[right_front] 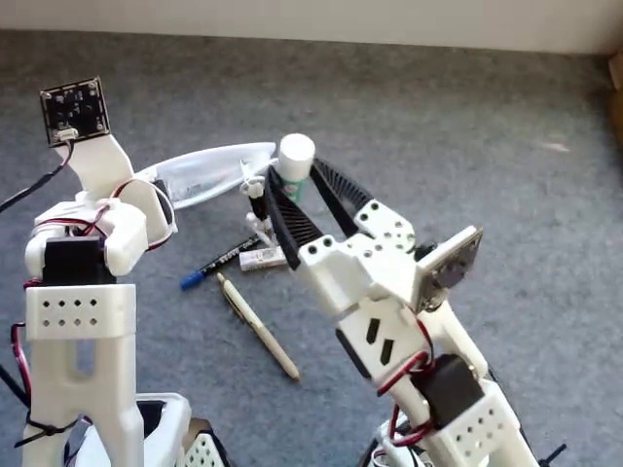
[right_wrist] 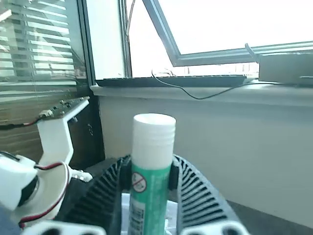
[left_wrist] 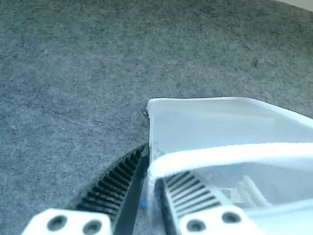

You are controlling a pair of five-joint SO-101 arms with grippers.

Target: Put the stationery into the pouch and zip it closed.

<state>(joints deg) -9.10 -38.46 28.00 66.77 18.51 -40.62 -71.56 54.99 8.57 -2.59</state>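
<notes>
A white-capped green glue stick (right_wrist: 152, 171) is clamped upright in the right gripper (right_front: 292, 180); a translucent white mesh pouch (left_wrist: 220, 127) is pinched at its rim by the left gripper (left_wrist: 149, 161).

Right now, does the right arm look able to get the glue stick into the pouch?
Probably yes: the right gripper holds the glue stick upright beside the pouch, whose rim the left gripper grips, with nothing between them.
</notes>
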